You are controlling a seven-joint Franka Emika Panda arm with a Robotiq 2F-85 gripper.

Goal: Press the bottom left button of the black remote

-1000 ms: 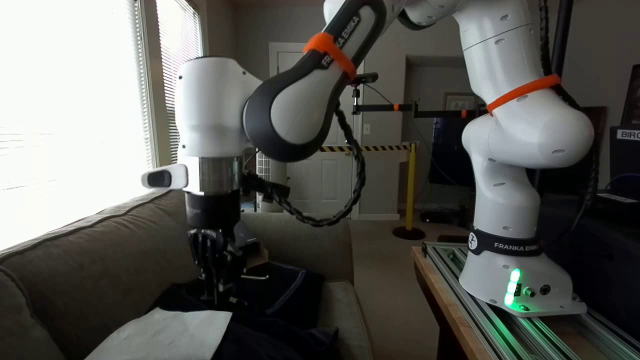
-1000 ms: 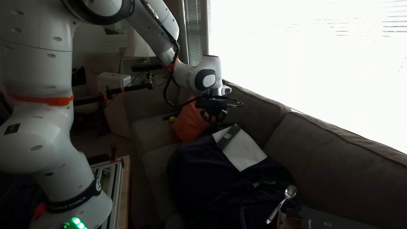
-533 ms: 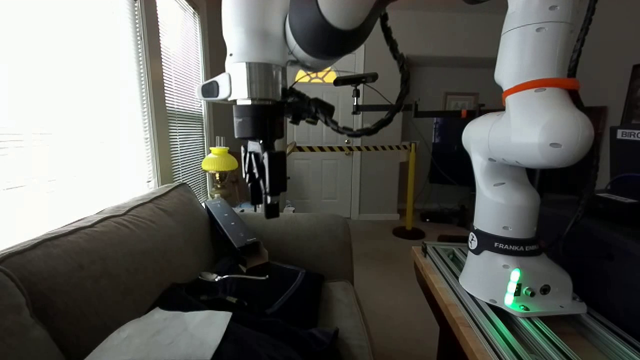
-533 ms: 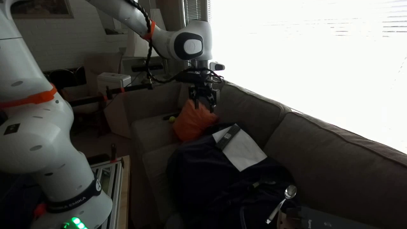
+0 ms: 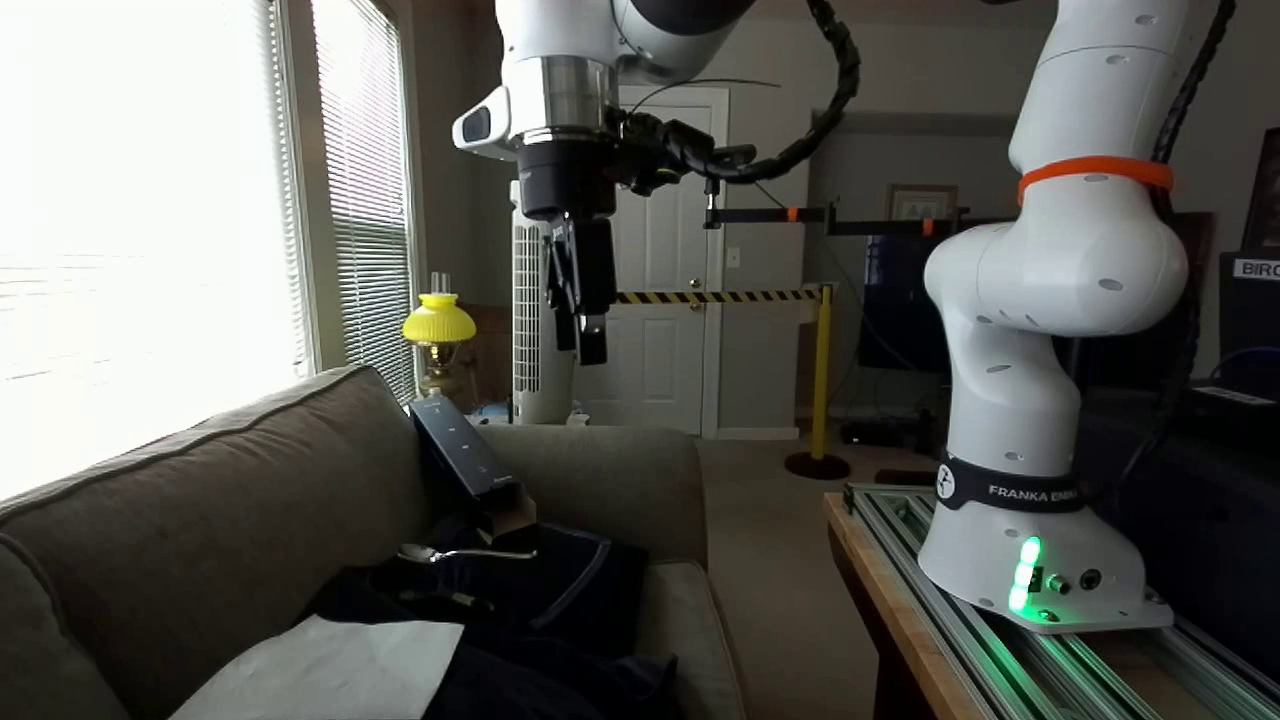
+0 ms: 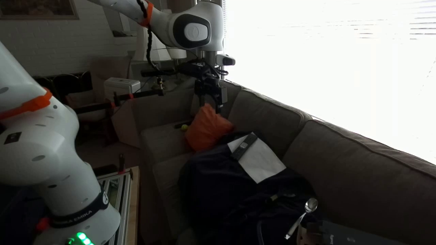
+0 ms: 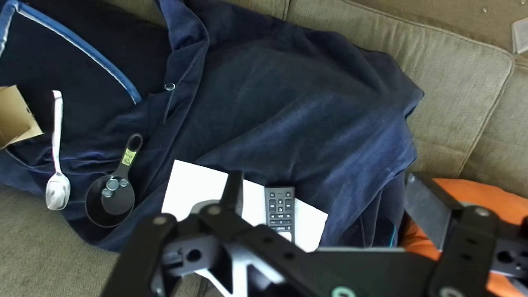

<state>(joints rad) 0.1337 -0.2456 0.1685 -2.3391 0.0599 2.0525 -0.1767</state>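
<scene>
Rising, black two-fingered gripper (image 5: 579, 341), jaws spread, is presumably retreating post-press from oblong black plastic remote (image 7: 280, 211), next needing parking.

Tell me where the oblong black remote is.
In the wrist view, the oblong black remote lies at lower centre on the white paper sheet, its lower end hidden; in an exterior view it lies right of the orange bundle.

In the wrist view we lose one end of the remote (image 7: 280, 208) and part of the white paper (image 7: 192, 181) behind the gripper (image 7: 330, 197). An orange object (image 7: 491, 196) at one side, also partly behind the gripper, runs past the frame's edge; so does a cardboard box (image 7: 18, 117) well off the opposite side. Above the gripper, both exterior views crop the arm (image 5: 555, 35).
</scene>
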